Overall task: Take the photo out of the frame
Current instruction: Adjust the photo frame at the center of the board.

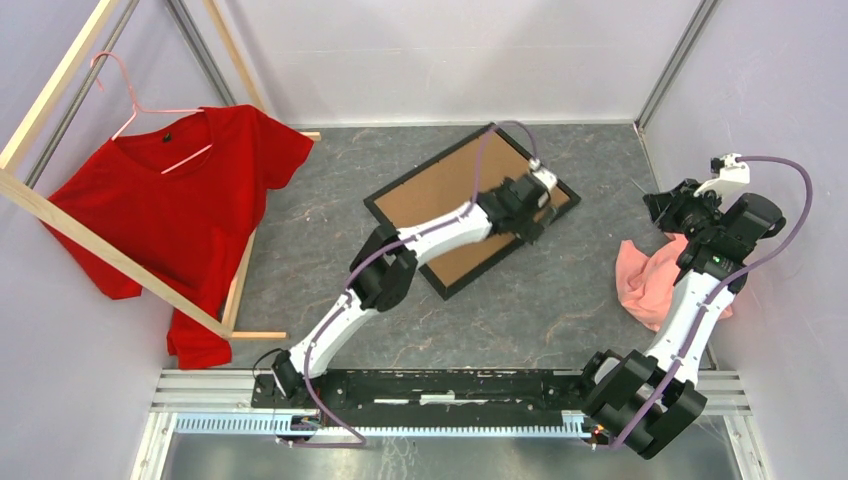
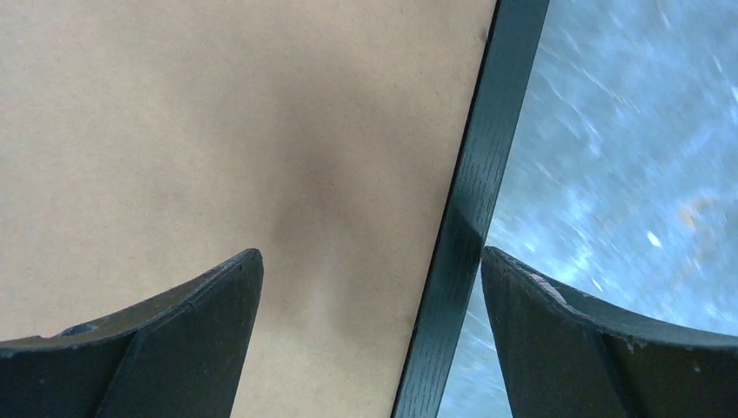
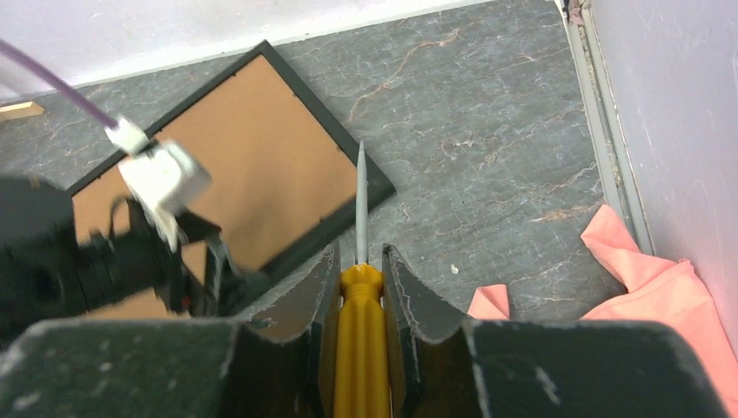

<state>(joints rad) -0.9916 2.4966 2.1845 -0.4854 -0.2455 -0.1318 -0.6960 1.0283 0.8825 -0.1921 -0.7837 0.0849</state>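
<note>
The black frame lies face down at the middle of the table, its brown backing board facing up. The photo is hidden under that board. My left gripper hangs low over the frame's right corner. In the left wrist view it is open, one finger over the backing board and the other past the black rail. My right gripper is raised at the right. It is shut on a yellow-handled screwdriver, whose shaft points toward the frame.
A red T-shirt on a pink hanger hangs from a pale wooden rack at the left. A pink cloth lies crumpled by the right wall, beside the right arm. Walls close in the table at the back and on both sides.
</note>
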